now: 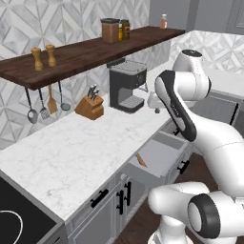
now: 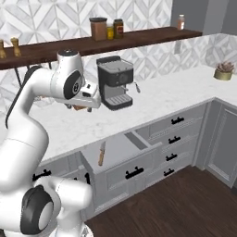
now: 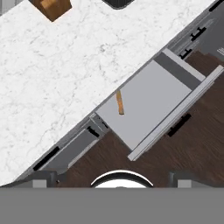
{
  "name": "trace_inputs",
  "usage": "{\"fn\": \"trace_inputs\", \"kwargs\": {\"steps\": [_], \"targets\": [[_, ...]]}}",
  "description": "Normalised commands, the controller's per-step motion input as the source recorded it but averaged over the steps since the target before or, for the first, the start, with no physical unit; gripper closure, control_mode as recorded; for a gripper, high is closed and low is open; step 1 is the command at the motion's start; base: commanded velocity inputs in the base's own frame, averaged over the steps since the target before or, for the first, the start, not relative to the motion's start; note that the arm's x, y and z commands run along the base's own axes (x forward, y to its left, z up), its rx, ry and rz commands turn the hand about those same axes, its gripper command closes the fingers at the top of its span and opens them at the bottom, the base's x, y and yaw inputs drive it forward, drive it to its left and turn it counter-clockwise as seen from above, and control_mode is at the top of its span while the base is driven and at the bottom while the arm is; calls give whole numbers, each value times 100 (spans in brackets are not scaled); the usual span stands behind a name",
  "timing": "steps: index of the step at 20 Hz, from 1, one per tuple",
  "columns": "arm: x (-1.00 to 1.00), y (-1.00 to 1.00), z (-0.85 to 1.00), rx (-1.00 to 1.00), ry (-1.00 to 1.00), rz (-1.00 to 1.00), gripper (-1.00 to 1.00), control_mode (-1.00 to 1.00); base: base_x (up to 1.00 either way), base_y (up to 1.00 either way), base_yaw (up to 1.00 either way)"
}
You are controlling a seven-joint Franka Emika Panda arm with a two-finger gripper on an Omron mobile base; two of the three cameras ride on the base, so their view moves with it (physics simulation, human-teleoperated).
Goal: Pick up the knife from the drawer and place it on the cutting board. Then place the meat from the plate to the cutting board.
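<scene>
The drawer (image 3: 153,98) stands pulled open below the marble counter, pale grey inside, its front carrying a black bar handle (image 3: 179,124). The knife (image 3: 119,103) lies flat in it near the left inner corner, its orange-brown handle showing clearly; it appears again as the knife (image 2: 101,154) and the knife (image 1: 141,159). My gripper (image 3: 112,180) hangs high above the counter edge, looking straight down on the drawer. Its fingers are spread wide, open and empty, well clear of the knife. The cutting board, the plate and the meat are out of view.
A coffee machine (image 2: 115,83) and a wooden knife block (image 1: 90,107) stand at the back of the counter. A dark shelf (image 1: 86,52) with jars runs above. A stovetop (image 1: 19,219) lies at the left, closed drawers (image 2: 173,134) to the right.
</scene>
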Motion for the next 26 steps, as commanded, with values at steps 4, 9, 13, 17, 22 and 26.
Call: {"fn": "trace_inputs", "kwargs": {"steps": [4,9,13,17,22,26], "targets": [[0,16,-6,0,-2,-6,-100,-100,5,46,-23],[-5,13,-35,2,-6,-12,-100,-100,0,0,0],[5,-61,-78,5,0,0,-100,-100,0,0,0],[37,-100,-96,23,6,0,-100,-100,0,0,0],[38,-62,-79,12,17,17,-100,-100,0,0,0],[80,-8,-63,-22,34,16,-100,-100,0,0,0]]}}
